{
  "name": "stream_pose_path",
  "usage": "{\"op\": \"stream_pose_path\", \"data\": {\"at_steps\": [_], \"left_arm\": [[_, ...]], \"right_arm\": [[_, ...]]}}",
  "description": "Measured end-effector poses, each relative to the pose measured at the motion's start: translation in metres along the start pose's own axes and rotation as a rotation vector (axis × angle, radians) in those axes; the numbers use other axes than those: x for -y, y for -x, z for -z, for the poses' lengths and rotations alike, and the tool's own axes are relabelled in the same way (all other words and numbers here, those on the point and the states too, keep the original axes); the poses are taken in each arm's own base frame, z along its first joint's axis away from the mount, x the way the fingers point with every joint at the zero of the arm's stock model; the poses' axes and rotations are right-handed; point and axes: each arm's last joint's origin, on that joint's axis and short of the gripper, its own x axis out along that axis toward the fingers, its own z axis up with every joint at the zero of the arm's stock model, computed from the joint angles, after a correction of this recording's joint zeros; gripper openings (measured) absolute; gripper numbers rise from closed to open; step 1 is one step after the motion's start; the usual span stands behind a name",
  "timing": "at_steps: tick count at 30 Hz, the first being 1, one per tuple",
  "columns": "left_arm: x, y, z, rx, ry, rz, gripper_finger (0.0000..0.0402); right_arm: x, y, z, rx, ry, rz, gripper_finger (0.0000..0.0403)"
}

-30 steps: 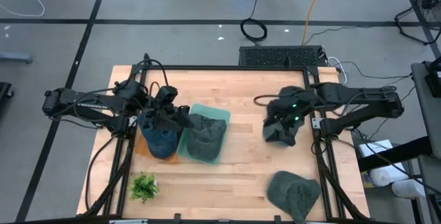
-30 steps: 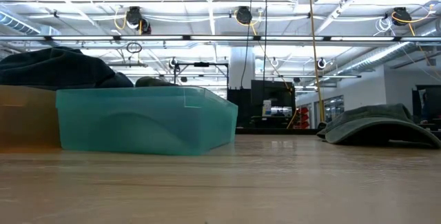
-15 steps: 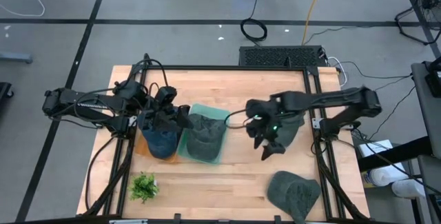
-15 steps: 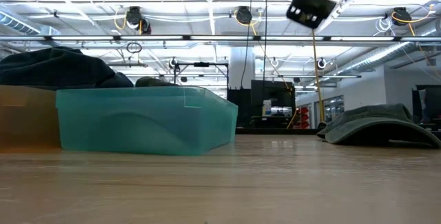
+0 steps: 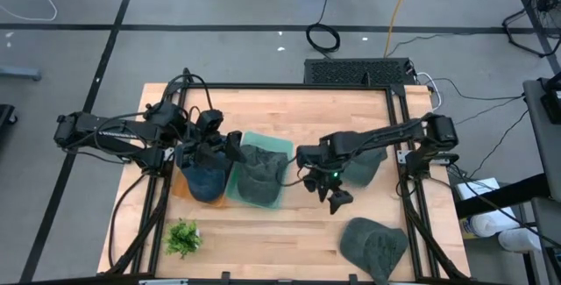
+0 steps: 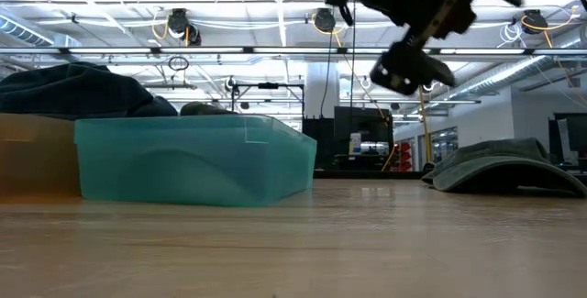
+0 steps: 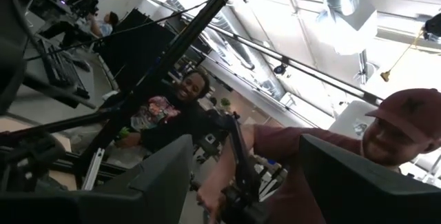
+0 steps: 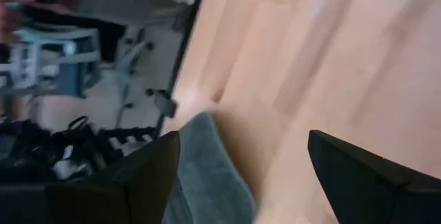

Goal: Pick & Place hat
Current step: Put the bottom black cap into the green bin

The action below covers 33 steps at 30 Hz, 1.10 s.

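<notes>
Three grey hats and a dark blue one show. One grey hat [image 5: 260, 175] lies in the teal bin [image 5: 282, 199] [image 6: 197, 160]. The second [image 5: 366, 166] lies on the table under my right arm, and the third [image 5: 372, 245] [image 6: 504, 165] rests near the table's near right corner. The dark blue hat [image 5: 204, 178] [image 6: 73, 92] fills the orange bin [image 6: 32, 156]. My right gripper [image 5: 333, 194] [image 6: 408, 67] [image 8: 241, 148] hangs open and empty above the table, just right of the teal bin. My left gripper [image 5: 210, 145] [image 7: 244, 176] is open above the orange bin.
A small green plant [image 5: 182, 237] stands near the table's near left corner. Bare wood lies between the teal bin and the near right hat. In the left wrist view, people show in the room beyond. A black frame borders the table on its left and right sides.
My right arm has swung from the table's right side toward the centre and the teal bin, coming down into the low view. It left the grey hat on the table behind it. Its fingers stay open and empty.
</notes>
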Motion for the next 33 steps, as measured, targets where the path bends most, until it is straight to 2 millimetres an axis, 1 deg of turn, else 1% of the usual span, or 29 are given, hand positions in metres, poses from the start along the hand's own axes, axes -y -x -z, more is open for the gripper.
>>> {"op": "stream_pose_path", "data": {"at_steps": [6, 12, 15, 22, 28, 33], "left_arm": [[0.000, 0.000, 0.000, -0.001, -0.018, -0.001, 0.0273], [0.000, 0.000, 0.000, -0.001, -0.051, -0.002, 0.0273], [0.000, 0.000, 0.000, -0.002, -0.050, -0.003, 0.0273], [0.000, 0.000, 0.000, -0.002, -0.049, -0.004, 0.0273], [0.000, 0.000, 0.000, -0.001, -0.049, -0.005, 0.0273], [-0.001, 0.000, 0.000, 0.000, -0.048, -0.006, 0.0273]], "right_arm": [[0.011, -0.035, 0.021, -0.089, 0.001, -0.093, 0.0306], [0.018, -0.060, 0.042, -0.104, 0.022, -0.130, 0.0306], [0.018, -0.071, 0.046, -0.080, 0.013, -0.166, 0.0306], [0.012, -0.097, 0.051, -0.014, 0.076, -0.255, 0.0306], [0.012, -0.112, 0.066, -0.020, 0.044, -0.287, 0.0306], [0.011, -0.118, 0.080, -0.057, 0.021, -0.332, 0.0304]]}}
